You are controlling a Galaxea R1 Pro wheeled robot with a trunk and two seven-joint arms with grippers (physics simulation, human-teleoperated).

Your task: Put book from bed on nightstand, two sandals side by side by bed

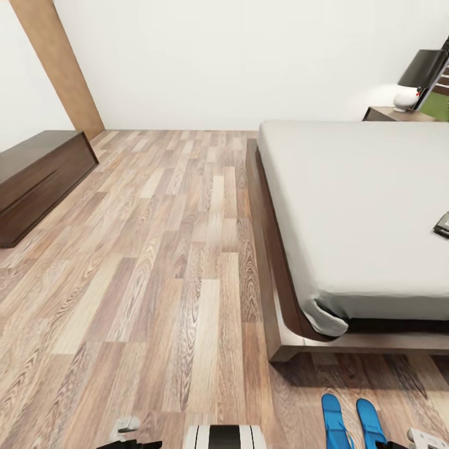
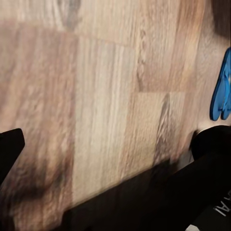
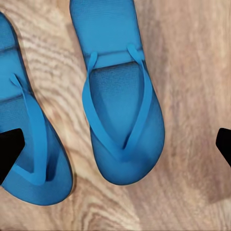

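- Sandals are lying in the head view as two blue flip-flops (image 1: 352,421) side by side on the plank floor (image 1: 156,280), just off the foot corner of the bed (image 1: 355,212), which looks like the tidy pairing the task is asking for. The book (image 1: 443,224) is resting on the pale mattress at the right edge of the picture, well apart from the nightstand (image 1: 390,113) standing beyond the bed's far corner beside the wall. A long low cabinet (image 1: 37,178) is sitting along the left wall; open floor is lying between it and the bed, so nothing seems to be blocking the way round.
- Left wrist view is looking down at bare planks, with the sandals (image 2: 222,89) near one edge. The dark left fingers (image 2: 9,151) are standing wide apart.
- Right wrist view is hanging directly over the pair, one sandal (image 3: 120,101) centred and the other sandal (image 3: 29,139) just beside it, not quite touching. The right fingers (image 3: 8,149) are standing wide apart and holding nothing.
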